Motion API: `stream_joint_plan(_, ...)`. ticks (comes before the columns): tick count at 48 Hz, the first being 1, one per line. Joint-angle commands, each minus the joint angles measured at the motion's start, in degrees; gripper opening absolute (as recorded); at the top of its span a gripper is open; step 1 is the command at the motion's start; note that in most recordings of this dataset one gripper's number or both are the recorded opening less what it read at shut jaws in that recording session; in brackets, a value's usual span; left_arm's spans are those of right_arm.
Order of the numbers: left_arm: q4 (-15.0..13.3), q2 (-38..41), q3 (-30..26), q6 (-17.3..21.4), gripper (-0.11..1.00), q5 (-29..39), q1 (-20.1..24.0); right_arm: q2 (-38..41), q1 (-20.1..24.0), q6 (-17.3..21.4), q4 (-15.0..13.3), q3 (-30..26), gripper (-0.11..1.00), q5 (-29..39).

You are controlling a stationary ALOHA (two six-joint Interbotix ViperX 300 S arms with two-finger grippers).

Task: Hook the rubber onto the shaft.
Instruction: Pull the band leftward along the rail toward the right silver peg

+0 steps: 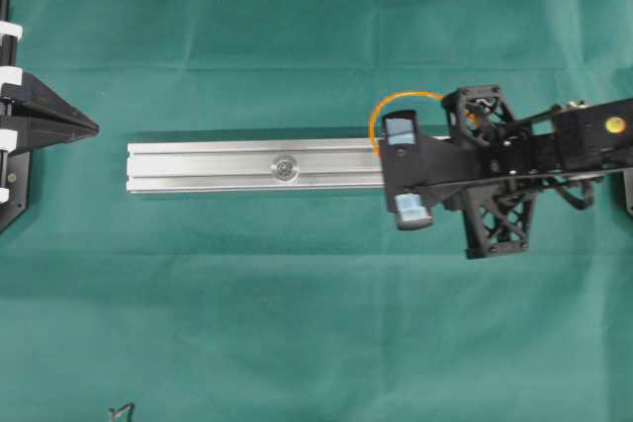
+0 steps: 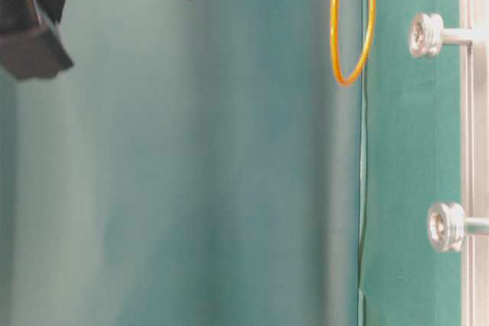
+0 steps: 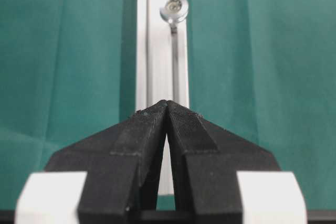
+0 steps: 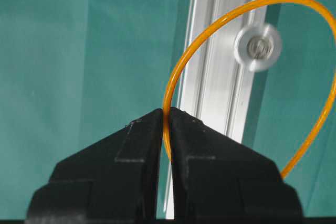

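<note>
Wrinkled green cloth (image 1: 297,323) covers whole table

Long silver grooved aluminium rail (image 1: 247,165) lies flat across middle of cloth; right end under right arm in overhead view

Black right gripper (image 4: 166,111) above rail, jaws pressed together, pinching thin orange rubber band loop (image 4: 184,66); loop hangs free in air beside gripper, ringing shaft head in right wrist view, not hooked on it

Black left gripper (image 3: 167,102) parked just off rail's left end, jaws together, empty

Small silver flanged shaft (image 1: 285,167) stands upright from rail slot; second one (image 2: 447,227) shows in table-level view
</note>
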Motion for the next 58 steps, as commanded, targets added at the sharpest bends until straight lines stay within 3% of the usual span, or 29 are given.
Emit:
stream_joint_plan(1,0.3,0.5,-1.8,0.0,0.02,-0.3,0.0,0.4,-0.3,-0.1,-0.2,-2.8,0.07,-0.4)
stream_joint_plan(24,0.2,0.5,-1.8,0.1,0.02,-0.3,0.0,2.3,-0.4,-0.1,-0.2,-4.9,0.07,-0.1)
stream_joint_plan(58,0.2,0.5,-1.8,0.1,0.02,-0.1,0.0,3.6,-0.4,0.1,0.2,-2.4,0.07,-2.9)
